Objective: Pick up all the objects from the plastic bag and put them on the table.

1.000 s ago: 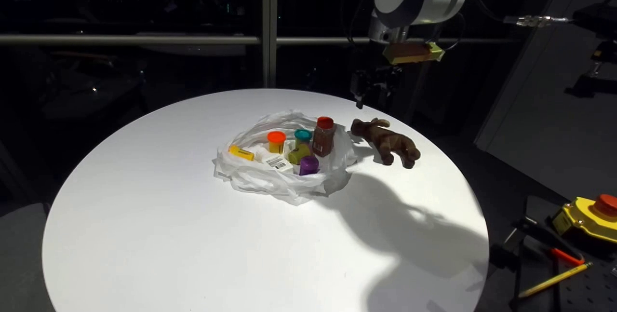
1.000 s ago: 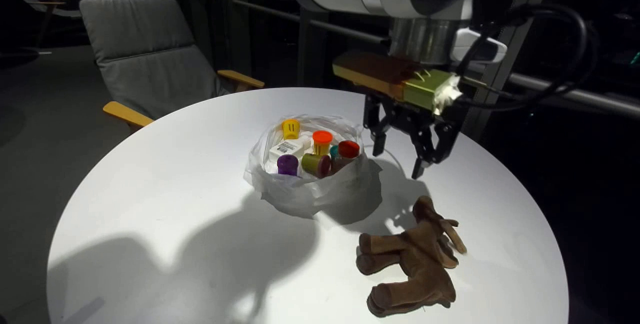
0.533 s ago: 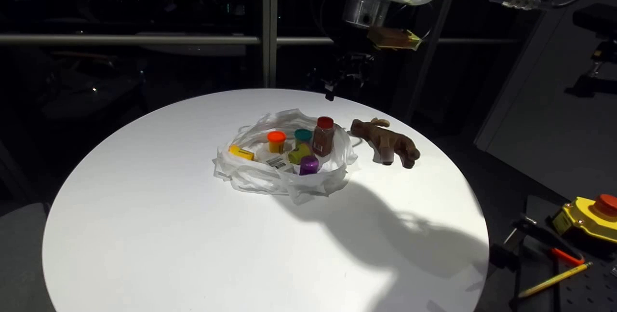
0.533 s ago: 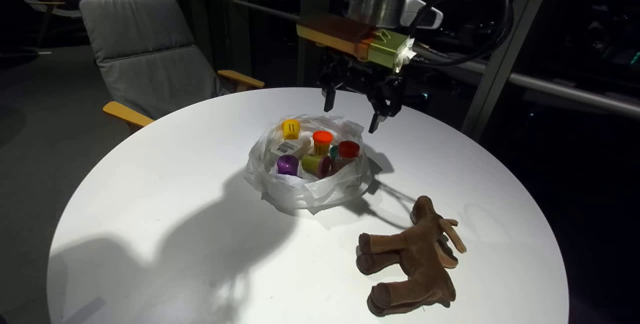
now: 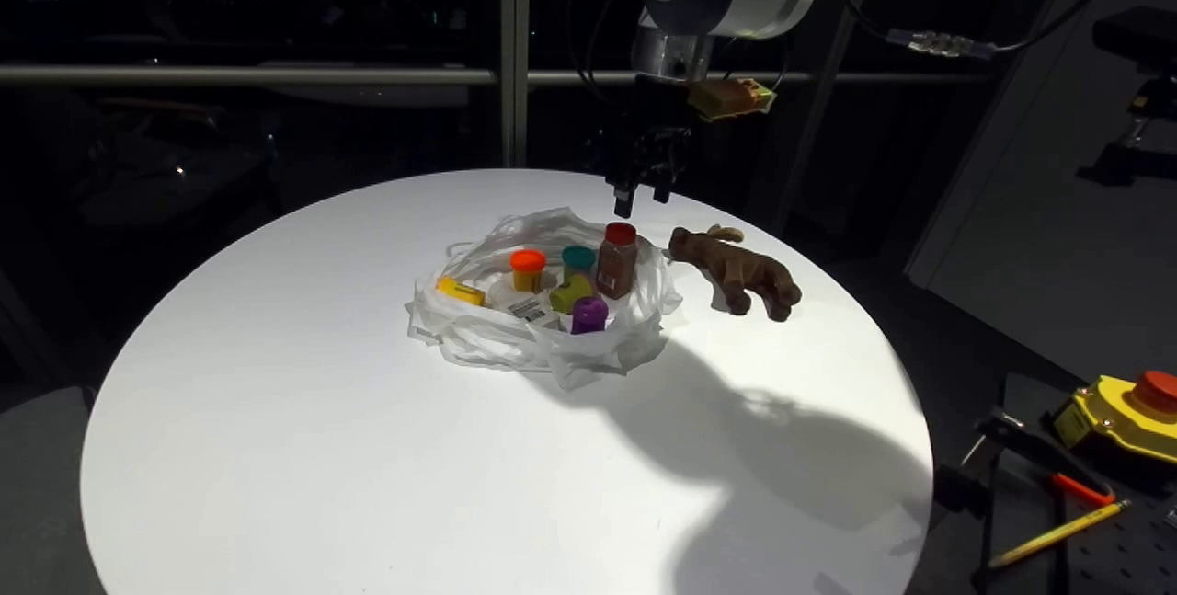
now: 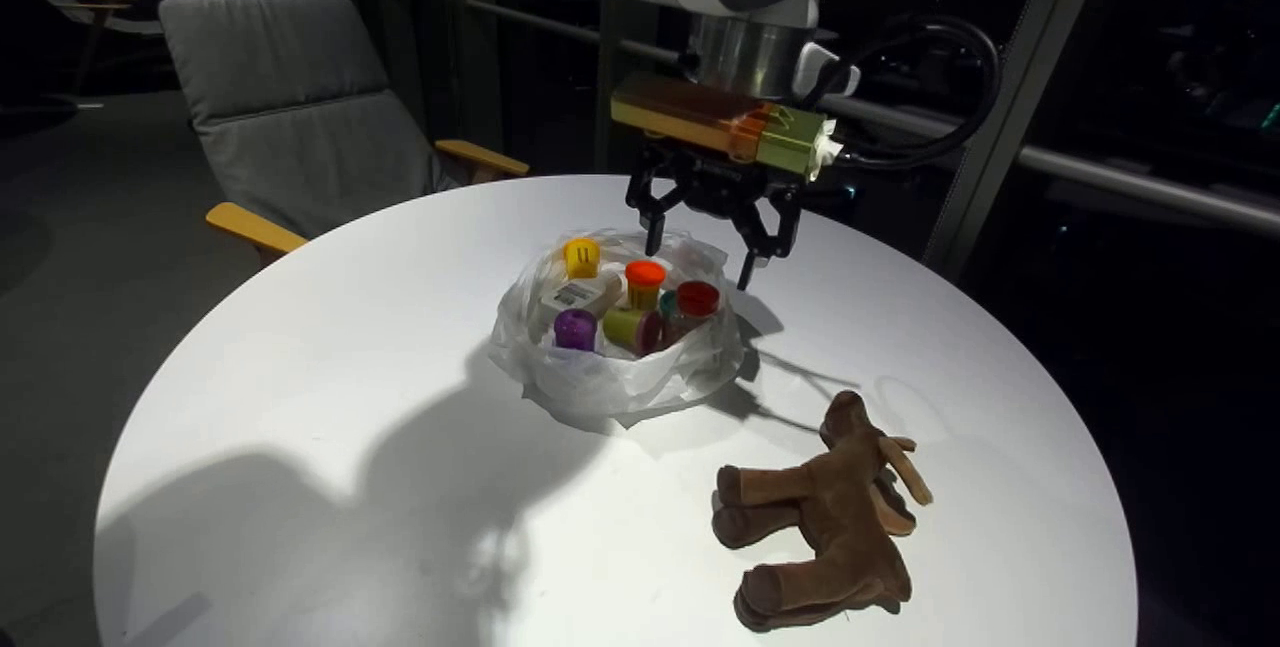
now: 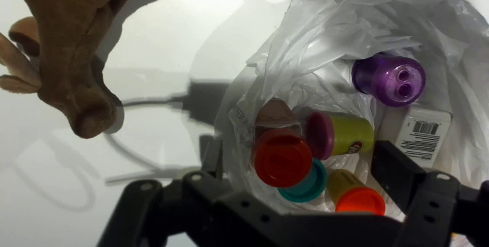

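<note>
The white plastic bag [image 5: 515,351] lies open on the table. Inside, a red-lidded jar [image 5: 617,266] stands beside a teal-lidded tub [image 7: 305,186]. A yellow-green tub with a pink lid [image 6: 628,328] lies on its side. A purple container [image 6: 575,330], a white box with a barcode [image 7: 422,136], an orange-lidded tub [image 6: 644,287] and a yellow tub [image 6: 581,258] are also in it. My gripper [image 6: 700,260] is open and empty above the bag. In the wrist view its fingers stand either side of the red-lidded jar, teal-lidded tub and orange-lidded tub, apart from them.
A brown plush toy [image 6: 835,517] lies on the white round table [image 6: 300,397] outside the bag. A grey chair [image 6: 290,107] stands behind the table. A yellow box with a red button [image 5: 1126,416] is beyond the table edge.
My open gripper has moved from the plush toy's side to above the bag, over the red-lidded jar, and has come down a little in the last half second. The objects have not moved.
</note>
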Robot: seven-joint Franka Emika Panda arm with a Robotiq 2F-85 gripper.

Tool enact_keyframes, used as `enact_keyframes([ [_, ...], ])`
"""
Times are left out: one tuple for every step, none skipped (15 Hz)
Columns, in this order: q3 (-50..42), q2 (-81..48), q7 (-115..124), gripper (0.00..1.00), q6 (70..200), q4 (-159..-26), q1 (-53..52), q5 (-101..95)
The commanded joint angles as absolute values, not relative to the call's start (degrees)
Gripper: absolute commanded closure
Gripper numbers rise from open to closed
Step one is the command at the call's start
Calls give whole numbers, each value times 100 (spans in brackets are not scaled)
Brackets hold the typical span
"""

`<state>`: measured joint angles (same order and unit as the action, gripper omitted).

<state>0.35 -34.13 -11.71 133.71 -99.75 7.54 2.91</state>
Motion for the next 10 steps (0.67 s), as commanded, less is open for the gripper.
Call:
enact_keyframes([
  [-9,-3795,-1196,0,13325,-9489,669,96],
  [0,-3879,-1193,0,13297,-9399,668,90],
  [3,-3943,-1194,0,13285,-9336,663,63],
  [8,-4001,-1196,0,13269,-9270,657,44],
  [6,-4064,-1187,0,13258,-9197,651,27],
  [2,-4124,-1185,0,13239,-9133,647,12],
  [3,-4193,-1182,0,13215,-9049,648,8],
  [-4,-4262,-1172,0,13199,-8972,646,0],
  [-3,-4313,-1168,0,13187,-8916,645,-4],
  [-9,-4372,-1160,0,13160,-8850,639,-17],
])
